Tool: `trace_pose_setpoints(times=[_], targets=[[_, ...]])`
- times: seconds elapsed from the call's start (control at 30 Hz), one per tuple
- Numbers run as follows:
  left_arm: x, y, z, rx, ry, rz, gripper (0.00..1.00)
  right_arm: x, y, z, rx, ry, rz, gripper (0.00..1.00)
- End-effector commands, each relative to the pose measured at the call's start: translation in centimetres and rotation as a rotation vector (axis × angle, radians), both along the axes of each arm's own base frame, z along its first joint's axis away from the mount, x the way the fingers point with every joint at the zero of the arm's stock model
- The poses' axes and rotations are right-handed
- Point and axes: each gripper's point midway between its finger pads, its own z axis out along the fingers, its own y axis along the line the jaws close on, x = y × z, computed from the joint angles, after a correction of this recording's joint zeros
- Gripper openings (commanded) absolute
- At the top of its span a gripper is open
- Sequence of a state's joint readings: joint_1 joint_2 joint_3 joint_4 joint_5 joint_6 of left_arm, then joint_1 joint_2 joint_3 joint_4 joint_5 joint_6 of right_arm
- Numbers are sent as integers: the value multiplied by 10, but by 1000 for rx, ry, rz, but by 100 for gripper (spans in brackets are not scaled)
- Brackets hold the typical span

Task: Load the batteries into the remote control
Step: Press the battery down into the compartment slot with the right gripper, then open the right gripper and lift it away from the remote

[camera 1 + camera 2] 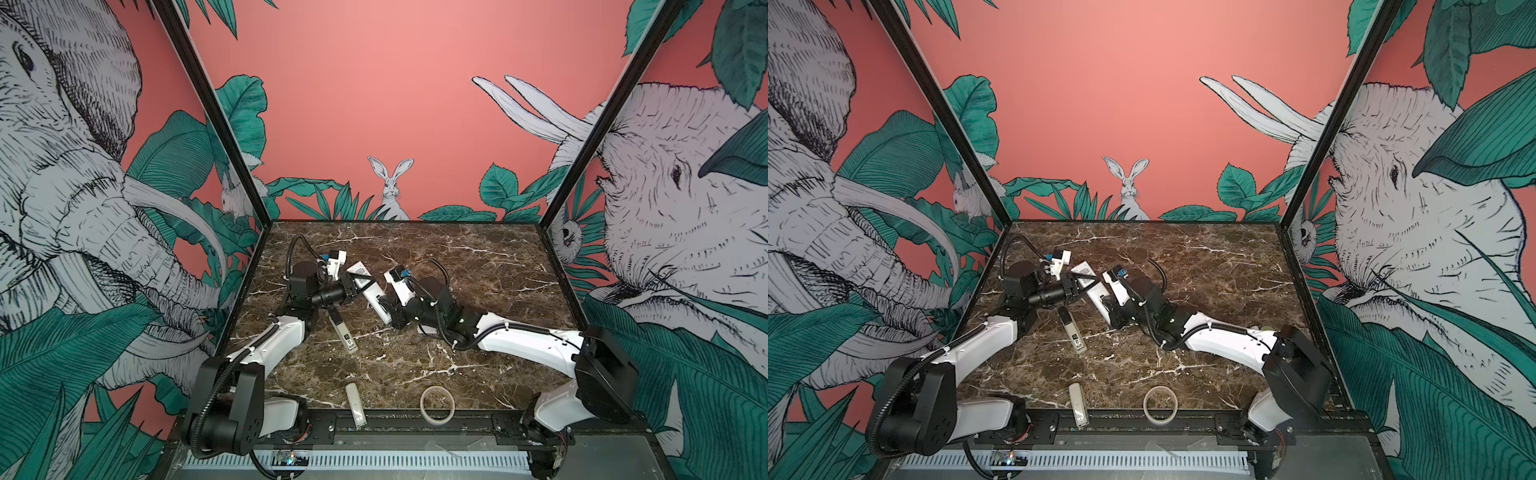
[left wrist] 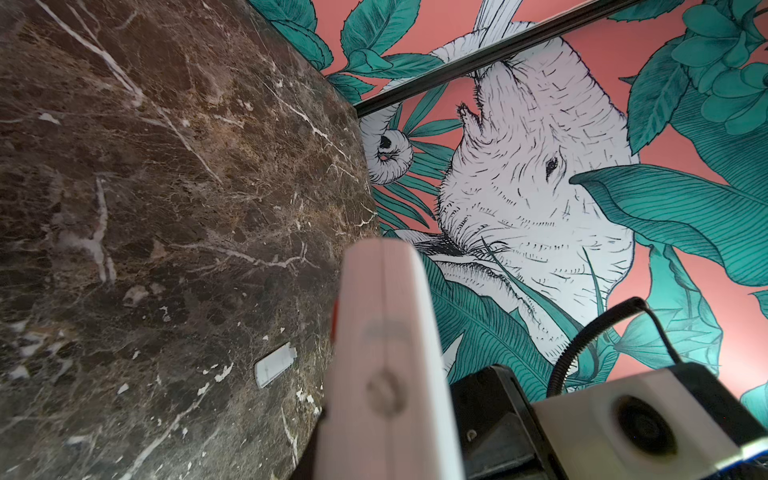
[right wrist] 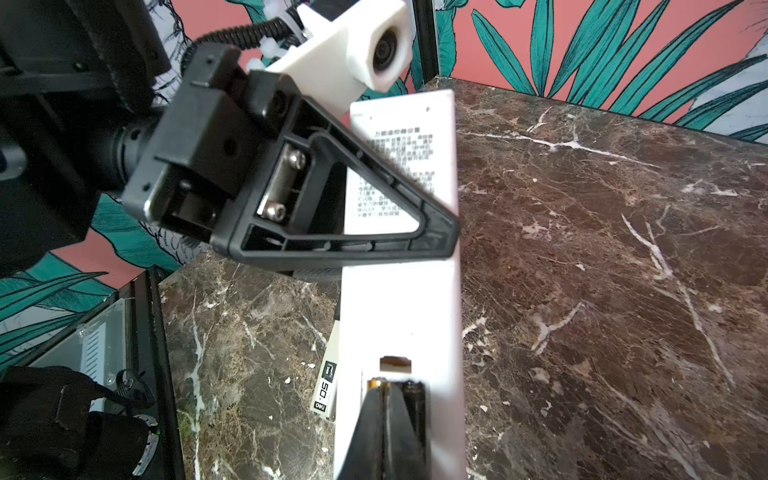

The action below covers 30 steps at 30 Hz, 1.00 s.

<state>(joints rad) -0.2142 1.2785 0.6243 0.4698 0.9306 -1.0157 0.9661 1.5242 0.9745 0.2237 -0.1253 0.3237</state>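
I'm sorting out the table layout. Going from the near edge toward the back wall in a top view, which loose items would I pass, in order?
Small cream remote, level with the tape ring → labelled stick → white remote control.

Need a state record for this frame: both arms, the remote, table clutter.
remote control: label side up, mid-table
left gripper: shut on the remote control's far half
right gripper: fingers shut, tips at the open battery bay at the near end
batteries: cannot tell if seated, fingers in the way
grey-white stick: flat on the table, beside the left arm
cream remote: front edge
tape ring: front edge, right of the cream remote
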Motion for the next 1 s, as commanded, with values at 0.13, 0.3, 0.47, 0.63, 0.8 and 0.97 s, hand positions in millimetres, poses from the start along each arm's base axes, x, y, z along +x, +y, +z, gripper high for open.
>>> trace_pose_setpoints(times=[0.13, 0.3, 0.47, 0.63, 0.8, 0.97], targets=[[-24, -11, 99, -126, -259, -145, 0, -27, -45, -107, -330, 213, -20, 3], [-24, -11, 91, -100, -254, -146, 0, -29, -56, -95, -341, 185, -34, 6], [-25, -11, 78, -34, -257, -155, 0, -29, -63, -62, -267, 127, -55, 17], [-26, -10, 70, 16, -263, -154, 0, -29, -70, -29, -200, 68, -75, 23], [-28, -7, 59, 69, -262, -149, 0, -25, -88, -16, -201, 43, -137, 42], [-33, -1, 43, 176, -266, -140, 0, -24, -106, -35, -299, 96, -173, 55]])
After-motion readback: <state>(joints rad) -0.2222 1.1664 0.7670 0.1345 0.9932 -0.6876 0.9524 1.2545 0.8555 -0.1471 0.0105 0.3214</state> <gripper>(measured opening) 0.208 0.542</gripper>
